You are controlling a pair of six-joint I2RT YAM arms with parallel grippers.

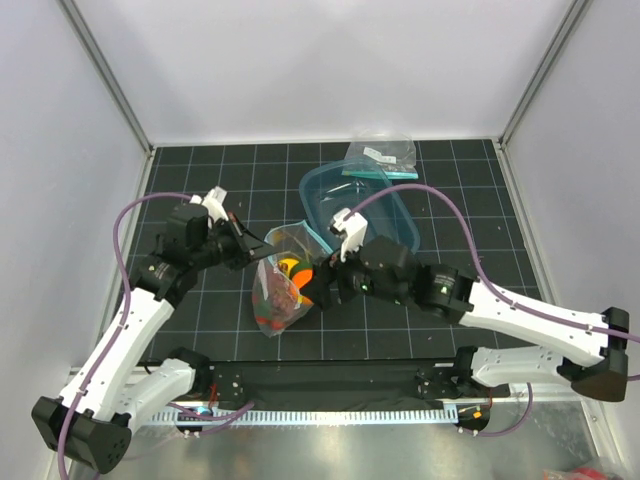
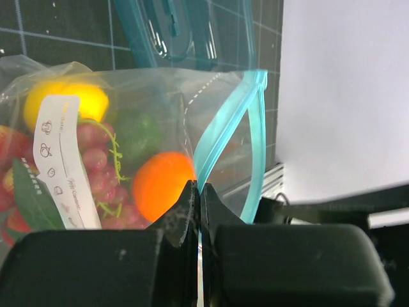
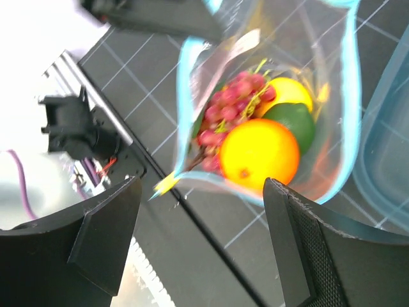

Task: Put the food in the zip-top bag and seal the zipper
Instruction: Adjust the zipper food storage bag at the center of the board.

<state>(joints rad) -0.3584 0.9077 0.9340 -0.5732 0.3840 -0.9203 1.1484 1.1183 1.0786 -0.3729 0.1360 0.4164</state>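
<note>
The zip-top bag (image 1: 278,292) lies mid-table with its mouth open. Inside I see the orange (image 2: 160,185), lemon (image 2: 64,99), lime (image 2: 140,131), grape bunch (image 2: 96,153) and strawberries (image 2: 9,147). My left gripper (image 1: 258,250) is shut on the teal zipper (image 2: 220,137) at the bag's mouth, and in the left wrist view its jaws (image 2: 199,192) pinch the strip. My right gripper (image 1: 318,285) is open and empty at the bag's other side. In the right wrist view it (image 3: 203,185) hovers over the mouth, above the orange (image 3: 259,153), lime (image 3: 294,121) and grapes (image 3: 223,115).
A teal translucent tub (image 1: 360,205) stands just behind the bag, also showing in the left wrist view (image 2: 185,32). A smaller clear bag (image 1: 380,155) lies at the back edge. White walls close in the gridded black mat on three sides.
</note>
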